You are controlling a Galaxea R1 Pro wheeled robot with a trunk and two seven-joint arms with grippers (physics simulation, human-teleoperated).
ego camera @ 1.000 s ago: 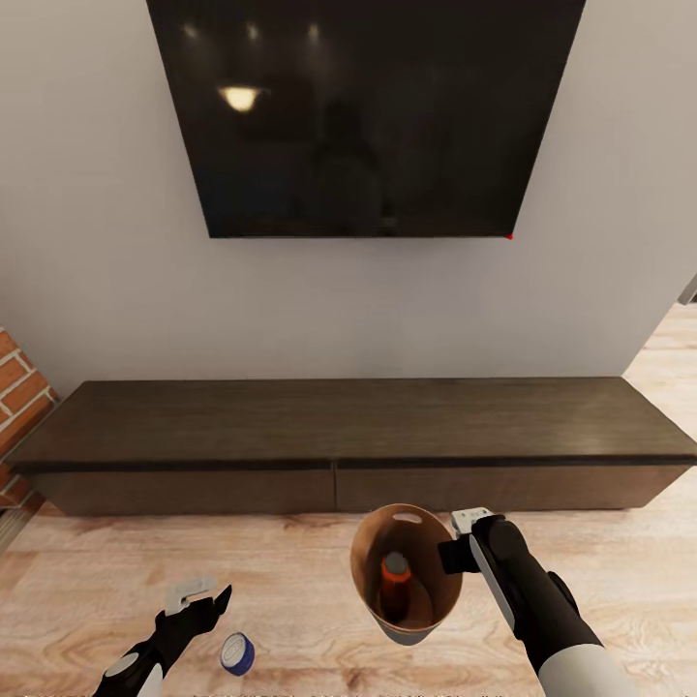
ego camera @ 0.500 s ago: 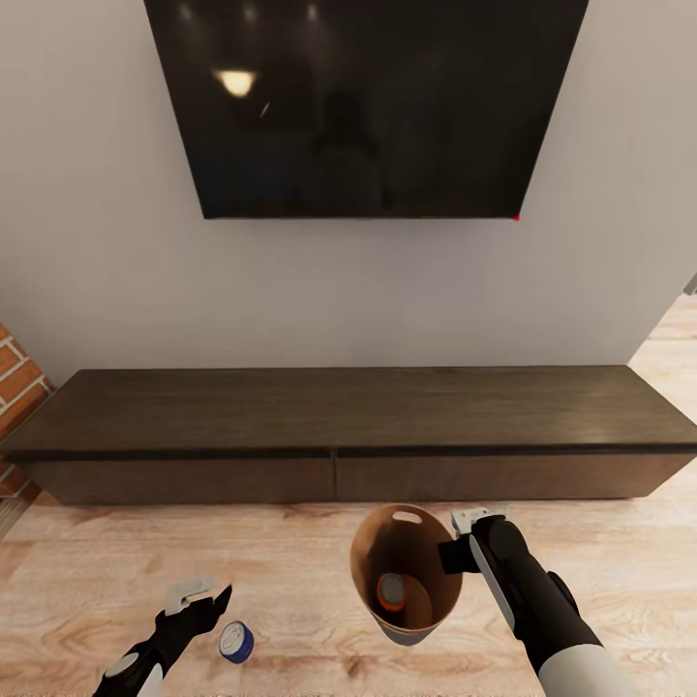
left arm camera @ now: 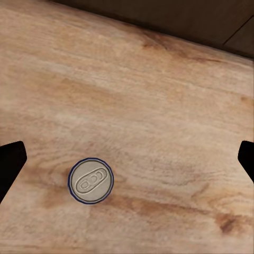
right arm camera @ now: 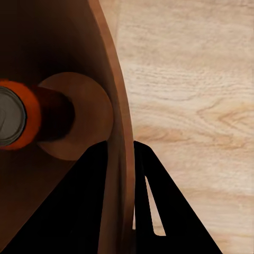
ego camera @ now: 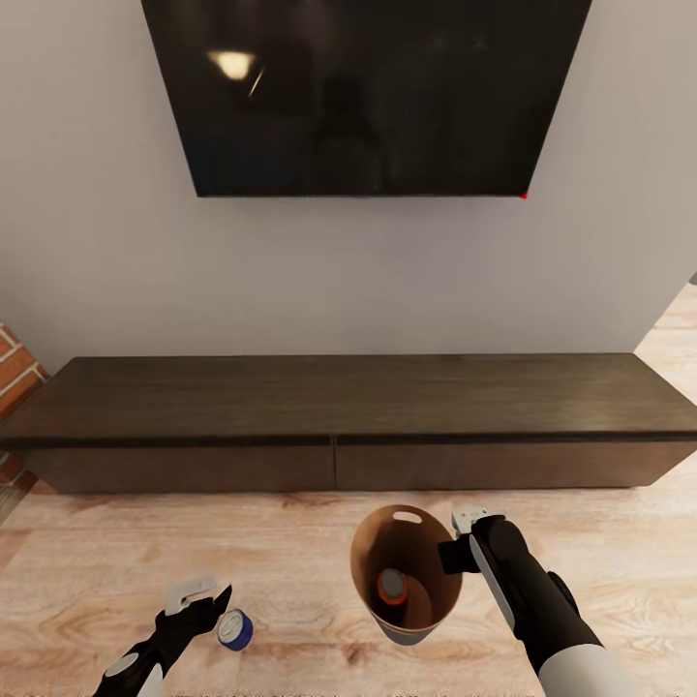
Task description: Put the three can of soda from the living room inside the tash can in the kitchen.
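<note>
One orange soda can (ego camera: 391, 587) sits upright inside the trash can (ego camera: 416, 620), and that bin is carried above the plank floor (ego camera: 290, 542) by the right claw (ego camera: 457, 555), pinched shut across its rim. One in, as far as the bin's inside shows! The blue soda can (ego camera: 233, 627) stands on the floor just beside the left claw (ego camera: 198, 600), whose fingers are spread wide and empty above it. Third can unaccounted for, kitchen trip ahead.
</note>
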